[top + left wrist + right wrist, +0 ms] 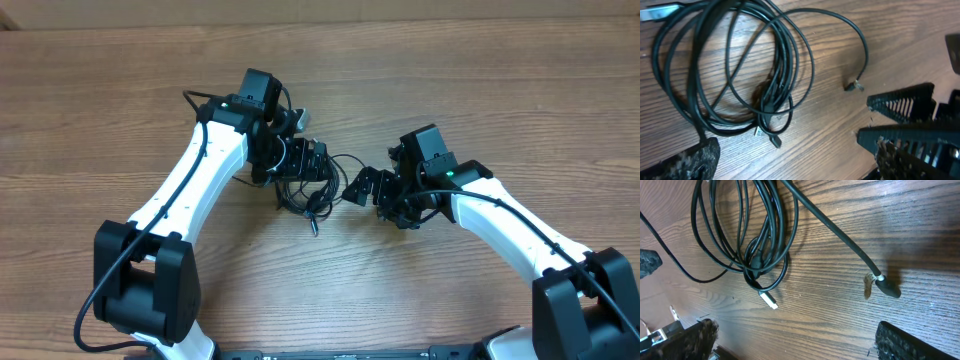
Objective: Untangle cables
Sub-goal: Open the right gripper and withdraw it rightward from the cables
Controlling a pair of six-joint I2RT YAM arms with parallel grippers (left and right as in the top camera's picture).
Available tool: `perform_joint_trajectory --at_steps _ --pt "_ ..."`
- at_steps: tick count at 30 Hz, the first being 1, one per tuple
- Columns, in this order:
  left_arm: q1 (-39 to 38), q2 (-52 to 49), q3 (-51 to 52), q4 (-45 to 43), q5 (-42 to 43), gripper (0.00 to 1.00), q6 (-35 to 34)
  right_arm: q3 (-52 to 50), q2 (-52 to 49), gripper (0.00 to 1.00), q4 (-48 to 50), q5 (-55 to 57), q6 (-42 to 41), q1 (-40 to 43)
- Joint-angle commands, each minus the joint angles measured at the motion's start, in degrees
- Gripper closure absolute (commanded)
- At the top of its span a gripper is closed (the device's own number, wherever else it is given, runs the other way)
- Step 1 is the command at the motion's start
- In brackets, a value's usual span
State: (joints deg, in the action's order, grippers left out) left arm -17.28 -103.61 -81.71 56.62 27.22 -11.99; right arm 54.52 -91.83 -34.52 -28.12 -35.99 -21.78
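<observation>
The cables [305, 197] lie as a black tangle of loops on the wooden table between the two arms. My left gripper [310, 165] hovers open over the tangle's upper edge. In the left wrist view the coil [775, 85] lies ahead of the open left gripper [795, 165], and one loose end with a small plug [855, 86] curves off to the right. My right gripper [372, 198] stands open just right of the tangle. In the right wrist view the bundle [756, 262] and a white-tipped plug [769, 300] lie ahead of the open right gripper [802, 342], with nothing between its fingers.
A thicker cable end with a black plug [887, 287] lies apart at the right of the right wrist view. The right gripper's ribbed black fingers [905, 125] show in the left wrist view, close to the loose plug. Bare wood table [500, 80] surrounds the tangle.
</observation>
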Motion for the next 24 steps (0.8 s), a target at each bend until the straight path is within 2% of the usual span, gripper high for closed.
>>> perform_joint_trajectory --at_steps 1,11,16,24 --pt "-0.44 -0.15 0.24 -0.15 -2.19 0.00 -3.04 0.02 0.52 0.00 0.35 0.22 0.50 0.11" --pt "-0.44 -0.13 0.24 4.35 -5.25 0.00 -1.73 0.02 0.55 0.00 3.61 0.24 0.50 0.11" --pt "-0.44 -0.15 0.26 4.87 -6.73 0.00 -1.75 0.02 0.55 0.00 6.12 9.09 0.50 1.90" --pt "-0.44 -0.15 0.79 3.43 -7.34 0.00 -1.75 0.02 0.55 0.00 -7.52 25.70 0.52 8.55"
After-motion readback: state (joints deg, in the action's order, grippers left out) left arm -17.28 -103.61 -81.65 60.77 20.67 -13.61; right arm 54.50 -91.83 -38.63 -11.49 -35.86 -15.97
